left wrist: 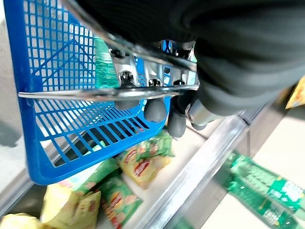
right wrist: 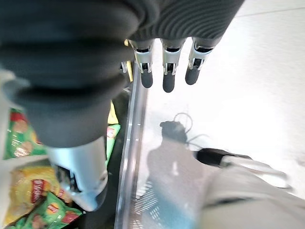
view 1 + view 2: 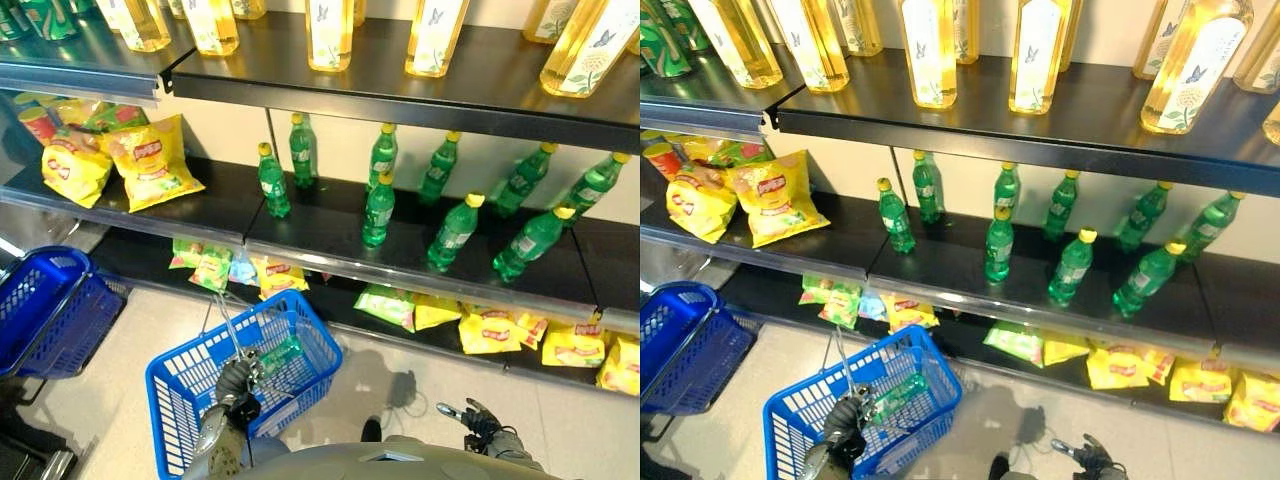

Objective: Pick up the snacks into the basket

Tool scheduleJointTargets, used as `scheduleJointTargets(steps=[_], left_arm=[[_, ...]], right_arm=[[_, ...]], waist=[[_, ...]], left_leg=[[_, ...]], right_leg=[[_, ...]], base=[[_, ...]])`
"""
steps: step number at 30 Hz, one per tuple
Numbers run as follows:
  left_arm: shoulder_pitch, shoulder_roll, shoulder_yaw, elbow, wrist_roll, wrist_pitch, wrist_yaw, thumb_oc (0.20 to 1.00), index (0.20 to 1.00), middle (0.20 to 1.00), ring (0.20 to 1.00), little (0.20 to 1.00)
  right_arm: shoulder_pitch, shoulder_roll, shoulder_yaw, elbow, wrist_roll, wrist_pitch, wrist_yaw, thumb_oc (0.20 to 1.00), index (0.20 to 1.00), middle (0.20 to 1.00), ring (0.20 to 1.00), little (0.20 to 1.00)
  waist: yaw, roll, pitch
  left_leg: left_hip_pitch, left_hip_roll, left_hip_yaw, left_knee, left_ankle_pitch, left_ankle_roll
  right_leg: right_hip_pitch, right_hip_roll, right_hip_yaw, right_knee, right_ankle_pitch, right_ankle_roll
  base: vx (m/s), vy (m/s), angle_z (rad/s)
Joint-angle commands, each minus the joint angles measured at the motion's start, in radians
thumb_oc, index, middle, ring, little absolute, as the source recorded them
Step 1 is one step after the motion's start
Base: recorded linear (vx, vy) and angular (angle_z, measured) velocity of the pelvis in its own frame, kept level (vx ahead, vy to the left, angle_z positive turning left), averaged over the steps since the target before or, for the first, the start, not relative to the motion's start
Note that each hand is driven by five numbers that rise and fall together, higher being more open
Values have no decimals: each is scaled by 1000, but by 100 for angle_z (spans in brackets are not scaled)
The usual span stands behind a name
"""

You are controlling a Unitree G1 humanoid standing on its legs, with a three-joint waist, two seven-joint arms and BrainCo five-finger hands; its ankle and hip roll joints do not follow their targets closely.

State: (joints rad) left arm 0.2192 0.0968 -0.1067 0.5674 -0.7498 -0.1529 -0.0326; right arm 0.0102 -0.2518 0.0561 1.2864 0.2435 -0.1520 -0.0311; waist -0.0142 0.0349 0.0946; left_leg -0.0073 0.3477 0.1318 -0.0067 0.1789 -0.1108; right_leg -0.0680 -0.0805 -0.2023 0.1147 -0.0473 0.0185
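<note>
Snacks are what you are after, so start with the big things. The shelf (image 3: 400, 265) runs across the view from 9 o'clock to 3 o'clock, with green bottles (image 3: 377, 210) in the middle row. The bottom row, low by the floor, holds the snack bags (image 3: 490, 330), yellow and green ones, from 9 o'clock round through 6 to 4 o'clock.

Next is the blue basket (image 3: 190, 385) at 7 o'clock. Your left hand (image 3: 236, 382) has its fingers curled round the wire handle (image 1: 95, 93) and carries it. Something green already lies inside. Another blue basket (image 3: 45, 310) sits at 9 o'clock; leave it alone.

Your right hand (image 3: 470, 417) is at 5 o'clock, low and well away from the bags, with its fingers straight and holding nothing.

I think the next job is a reach. Move that free hand up toward the yellow bags (image 3: 425, 312) at 4 o'clock. Go slow under the shelf edge. Keep the basket level and near, so the bag drops in easily.
</note>
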Motion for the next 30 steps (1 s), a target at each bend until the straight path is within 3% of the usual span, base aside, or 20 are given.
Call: scheduleJointTargets(steps=[1,4,6,7,8,9,10,11,14,15,16,17,18,19,20,21,23,24,28,30], left_arm=[[-31,44,59,-196,-4,-110,-40,200,200,200,200,200],[-44,55,45,-205,-8,-107,-46,200,200,200,200,200],[-55,74,18,-223,4,-102,-58,200,200,200,200,200],[-55,74,17,-223,4,-102,-58,200,200,200,200,200],[-63,90,15,-226,13,-106,-59,200,200,200,200,200],[-64,90,15,-225,13,-106,-59,200,200,200,200,200],[-60,92,17,-233,18,-109,-62,200,200,200,200,200],[-40,92,32,-244,26,-106,-69,200,200,200,200,200],[-29,92,43,-238,40,-106,-72,200,200,200,200,200],[-26,87,51,-229,43,-107,-72,200,200,200,200,200],[-26,87,51,-229,43,-108,-72,200,200,200,200,200],[-30,85,50,-223,38,-109,-77,200,200,200,200,200],[-32,87,51,-220,35,-111,-75,200,200,200,200,200],[-31,83,49,-214,32,-117,-70,200,200,200,200,200],[-31,83,49,-214,32,-117,-70,200,200,200,200,200],[-36,75,34,-203,37,-121,-61,200,200,200,200,200],[-38,74,32,-199,44,-122,-58,200,200,200,200,200],[-18,50,39,-202,47,-113,-64,200,200,200,200,200],[-21,45,40,-211,22,-109,-70,200,200,200,200,200],[-21,45,40,-216,24,-109,-67,200,200,200,200,200]], right_arm=[[-31,11,9,16,-5,-21,-6,1000,1000,1000,1000,1000],[-44,6,-14,26,-13,-14,-11,1000,1000,1000,1000,1000],[-48,8,-61,35,-21,-1,-27,1000,1000,1000,1000,1000],[-48,9,-61,35,-21,-1,-27,1000,1000,1000,1000,1000],[-53,11,-63,16,-25,1,-31,1000,1000,1000,1000,1000],[-54,12,-64,15,-25,1,-31,1000,1000,1000,1000,1000],[-55,10,-68,25,-30,5,-36,1000,1000,1000,1000,1000],[-51,10,-74,27,-38,9,-31,1000,1000,1000,1000,1000],[-44,14,-68,23,-49,10,-25,1000,1000,1000,1000,1000],[-31,22,-55,26,-43,6,-16,1000,1000,1000,1000,1000],[-31,22,-54,26,-43,6,-16,1000,1000,1000,1000,1000],[-27,25,-50,34,-38,2,-14,1000,1000,1000,1000,1000],[-26,29,-47,39,-33,-2,-11,1000,1000,1000,1000,1000],[-17,35,-33,46,-11,-18,-6,1000,1000,1000,1000,1000],[-16,35,-33,46,-11,-18,-6,1000,1000,1000,1000,1000],[-7,36,-22,49,13,-28,-6,1000,1000,1000,1000,1000],[-3,38,-15,51,14,-27,-3,1000,1000,1000,1000,1000],[-2,42,2,44,-5,-20,-7,1000,1000,1000,1000,1000],[-30,36,25,50,-23,-18,-7,1000,1000,1000,1000,1000],[-42,25,33,43,-34,-16,-11,1000,1000,1000,1000,1000]], waist=[[4,-6,-49],[-2,-7,-44],[-6,-31,-39],[-4,-34,-38],[-15,-39,-20],[-11,-41,-20],[-9,-33,-10],[-3,-24,-7],[-3,-16,-6],[-10,-16,-5],[-9,-16,-6],[-12,-16,-4],[-15,-14,-1],[-29,-23,-1],[-28,-23,0],[-43,-39,-9],[-42,-46,-16],[-22,-52,-33],[1,-63,-20],[17,-76,-13]], left_leg=[[-16,-4,-60,-81,91,-84],[-13,-38,-28,-68,8,-66],[6,-126,38,-44,-99,-21],[6,-129,41,-43,-101,-19],[22,-188,77,-48,-120,16],[23,-190,82,-48,-121,18],[40,-218,98,-58,-133,36],[63,-259,120,-81,-145,52],[63,-284,129,-81,-162,69],[55,-310,135,-81,-167,90],[55,-310,136,-81,-168,90],[51,-322,131,-81,-164,101],[47,-331,129,-81,-157,107],[45,-352,115,-81,-143,110],[46,-351,115,-81,-143,110],[46,-376,95,-81,-138,110],[45,-384,88,-81,-141,112],[48,-392,102,-81,-148,109],[10,-367,108,-10,-126,89],[-25,-367,41,26,-131,70]], right_leg=[[82,-106,-14,-83,74,136],[94,-163,-13,-66,75,162],[84,-294,-11,-33,196,225],[83,-298,-7,-33,196,227],[32,-345,16,6,320,230],[28,-347,22,7,321,231],[8,-372,10,28,361,224],[-14,-419,-74,34,433,230],[-32,-423,-163,68,405,222],[-49,-353,-181,131,331,201],[-52,-354,-179,135,329,201],[-58,-301,-171,153,297,191],[-58,-228,-160,163,247,170],[-71,-73,-111,152,174,135],[-70,-72,-111,152,173,135],[-63,16,-56,92,146,108],[-43,37,-50,48,132,89],[21,2,-90,-60,125,92],[39,7,-52,-88,122,81],[42,-3,-33,-106,133,79]], base=[[126,373,-4],[163,472,-5],[149,489,-2],[50,448,-7],[17,321,-14],[28,495,-28],[60,518,-52],[70,673,-72],[37,453,-104],[15,278,-58],[28,361,-43],[12,164,-17],[36,267,-16],[24,183,-21],[50,155,-23],[34,64,11],[12,37,74],[-16,-2,60],[-63,-3,-2],[-60,63,-23]])
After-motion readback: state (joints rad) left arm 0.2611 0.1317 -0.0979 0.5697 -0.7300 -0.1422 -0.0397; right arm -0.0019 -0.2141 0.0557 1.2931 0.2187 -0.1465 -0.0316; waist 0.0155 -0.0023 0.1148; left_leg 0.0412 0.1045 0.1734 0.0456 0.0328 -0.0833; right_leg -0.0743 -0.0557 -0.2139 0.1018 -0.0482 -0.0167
